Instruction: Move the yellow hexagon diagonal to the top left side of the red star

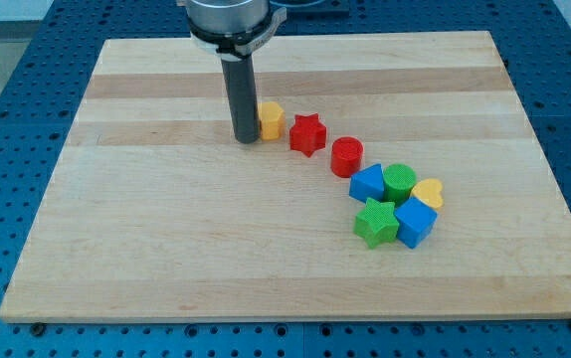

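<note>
The yellow hexagon (271, 119) lies on the wooden board (166, 229), just left of and slightly above the red star (307, 134). My tip (246, 139) stands right against the hexagon's left side, and the rod hides part of that side. The hexagon and the star sit close together, almost touching.
A red cylinder (346, 157) lies right of and below the star. Further right and below is a cluster: a blue block (367, 184), a green cylinder (399, 182), a yellow heart (428, 193), a blue cube (415, 222) and a green star (375, 223).
</note>
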